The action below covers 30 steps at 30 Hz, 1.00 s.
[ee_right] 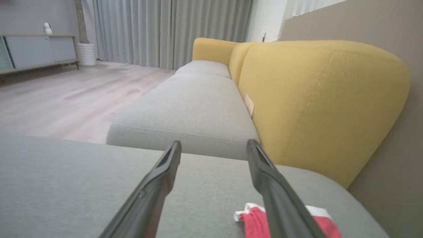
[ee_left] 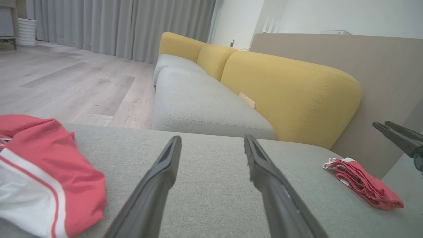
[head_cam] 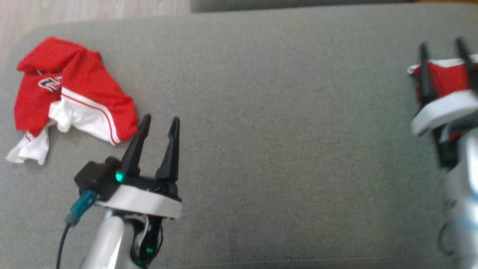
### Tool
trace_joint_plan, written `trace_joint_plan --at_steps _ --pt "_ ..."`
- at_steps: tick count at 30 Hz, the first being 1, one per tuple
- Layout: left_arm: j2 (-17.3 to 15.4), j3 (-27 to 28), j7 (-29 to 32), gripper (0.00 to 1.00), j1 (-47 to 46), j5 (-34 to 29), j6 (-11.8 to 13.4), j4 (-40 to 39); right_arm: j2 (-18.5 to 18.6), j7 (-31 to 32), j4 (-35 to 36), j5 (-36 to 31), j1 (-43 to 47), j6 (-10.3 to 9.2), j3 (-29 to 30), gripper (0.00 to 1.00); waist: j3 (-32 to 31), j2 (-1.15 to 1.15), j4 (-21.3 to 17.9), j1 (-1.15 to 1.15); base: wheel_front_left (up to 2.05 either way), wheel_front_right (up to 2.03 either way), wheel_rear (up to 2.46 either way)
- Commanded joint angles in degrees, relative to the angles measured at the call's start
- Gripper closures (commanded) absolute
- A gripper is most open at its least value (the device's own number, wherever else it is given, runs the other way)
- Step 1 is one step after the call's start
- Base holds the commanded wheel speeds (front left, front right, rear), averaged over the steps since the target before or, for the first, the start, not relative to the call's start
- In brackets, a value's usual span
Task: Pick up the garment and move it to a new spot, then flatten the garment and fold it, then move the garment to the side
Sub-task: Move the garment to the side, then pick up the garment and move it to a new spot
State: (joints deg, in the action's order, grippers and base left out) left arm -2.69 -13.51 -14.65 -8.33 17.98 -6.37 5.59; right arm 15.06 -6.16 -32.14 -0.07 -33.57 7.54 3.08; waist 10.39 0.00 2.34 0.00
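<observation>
The folded garment (head_cam: 446,76) sits at the frame's right edge on the sofa seat (head_cam: 261,112), under the right gripper (head_cam: 440,44), jaws apart. A snagging fingertip could pull the fold open as the arm leaves. The left gripper (head_cam: 160,119) has its jaws apart too.

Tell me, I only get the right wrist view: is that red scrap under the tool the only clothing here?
Observer: No. A crumpled garment, red and white, lies at the left end of the cushion.
Operator: Is anything holding it?
Observer: No. The left tool stands open beside it, empty.
Operator: And my scrap?
Observer: Seen from the left wrist, it is a folded garment lying flat. The right tool hangs above and looks clear of it.
</observation>
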Motion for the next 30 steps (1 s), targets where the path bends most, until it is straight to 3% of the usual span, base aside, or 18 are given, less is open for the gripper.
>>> trace_joint_plan --at_steps 1,8,10,20,30 --pt "-0.2 2.7 -0.3 0.0 0.1 0.2 0.6 -2.4 -1.9 -1.0 4.5 1.9 2.4 -0.05 -1.6 0.0 -2.5 0.0 -0.5 0.0 0.0 0.0 0.0" --pt "-0.2 4.1 -0.3 0.0 2.9 -0.1 1.0 -2.8 -10.4 -2.8 12.0 5.8 13.7 -0.05 -4.6 0.0 -6.6 0.0 -0.5 0.0 0.0 0.0 0.0" --pt "-0.2 4.2 -0.3 0.0 3.6 -0.2 1.0 -2.7 -11.3 -3.4 13.1 6.4 16.2 -0.05 -5.0 0.0 -7.5 0.0 -0.4 0.0 0.0 0.0 0.0" --pt "-0.2 3.9 -0.3 0.0 7.7 -0.1 1.5 -2.3 -12.2 -6.8 15.4 11.6 25.6 -0.05 -6.7 0.0 -10.8 0.0 -0.6 0.0 0.0 0.0 0.0" --pt "-0.2 2.7 -0.3 0.0 9.1 0.1 1.4 -1.3 -12.2 -8.4 16.6 12.6 29.3 -0.05 -6.9 0.0 -11.5 0.0 -0.9 0.0 0.0 0.0 0.0"
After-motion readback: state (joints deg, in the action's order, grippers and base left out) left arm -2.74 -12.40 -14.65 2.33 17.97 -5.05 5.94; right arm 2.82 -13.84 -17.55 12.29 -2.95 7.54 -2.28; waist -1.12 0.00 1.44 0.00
